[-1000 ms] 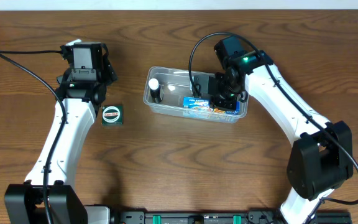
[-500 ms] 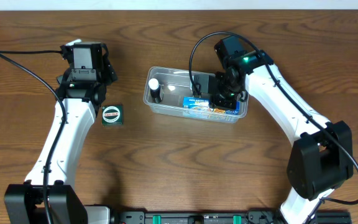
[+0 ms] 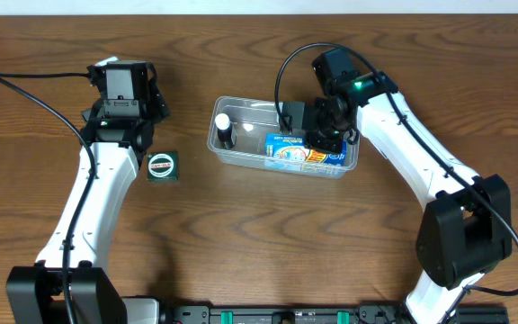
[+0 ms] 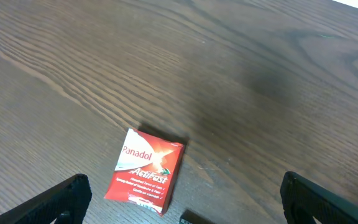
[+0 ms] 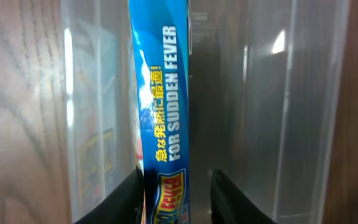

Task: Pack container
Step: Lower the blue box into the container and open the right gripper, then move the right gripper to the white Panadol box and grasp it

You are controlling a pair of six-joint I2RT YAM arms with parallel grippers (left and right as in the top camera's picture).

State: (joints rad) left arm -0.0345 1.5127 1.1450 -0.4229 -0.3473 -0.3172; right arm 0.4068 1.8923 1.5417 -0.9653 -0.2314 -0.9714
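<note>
left fingers (image 4: 61, 199) wide open above surface (image 4: 241, 74), red panadol box (image 4: 145, 171) lying between them. right fingers (image 5: 225, 199) parted inside the container (image 3: 250, 117), blue fever box (image 5: 160, 93) between them, one finger clear of it.

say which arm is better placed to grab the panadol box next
Left: the left gripper hangs open above the Panadol box; the right gripper is in the container, around the blue box.

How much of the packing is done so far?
Done: a small bottle sits in the container. In hand: the right gripper straddles a blue fever box inside it, jaws loose. Left: the red Panadol box and green box lie on the table.
</note>
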